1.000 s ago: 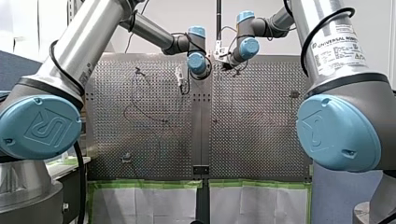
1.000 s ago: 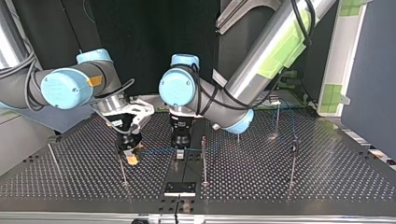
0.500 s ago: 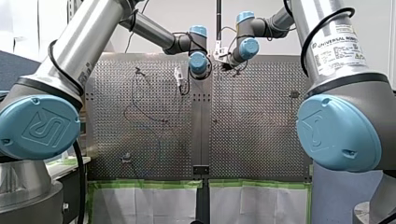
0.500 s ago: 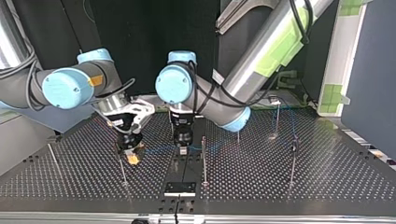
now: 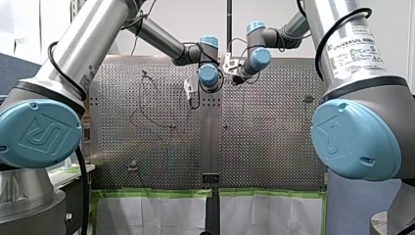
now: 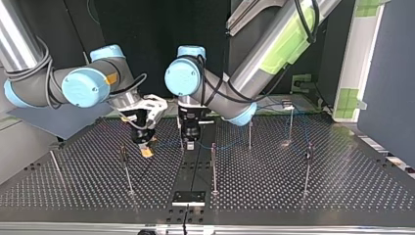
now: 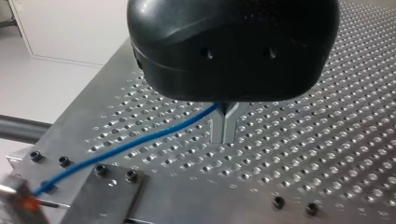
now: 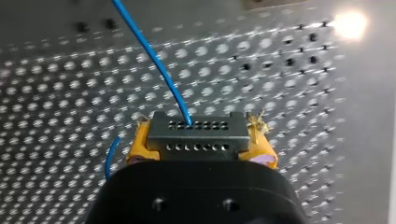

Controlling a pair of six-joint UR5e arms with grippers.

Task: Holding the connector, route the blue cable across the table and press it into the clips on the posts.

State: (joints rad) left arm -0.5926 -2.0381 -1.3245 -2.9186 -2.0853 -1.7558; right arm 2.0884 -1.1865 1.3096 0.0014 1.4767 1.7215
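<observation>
**Fingers (image 7: pixel 218 127) pinched shut on both arms: 1 blue cable (image 7: pixel 140 140), 1 connector (image 8: pixel 197 133)**

Two grippers, both loaded. On my left gripper (image 7: pixel 226 126) the two metal fingers press together on the single blue cable, which leaves from between them sideways over the perforated table (image 7: pixel 303 154). On my right gripper (image 8: pixel 198 140) two yellow pads (image 8: pixel 139 147) clamp the one grey connector between them, and the cable exits ahead of the fingertips. The top view shows six thin posts (image 6: pixel 213 166), the nearest close to my left gripper's fingers.

Front and top opposed across shared table (image 5: pixel 264 137), wrist cameras close
</observation>
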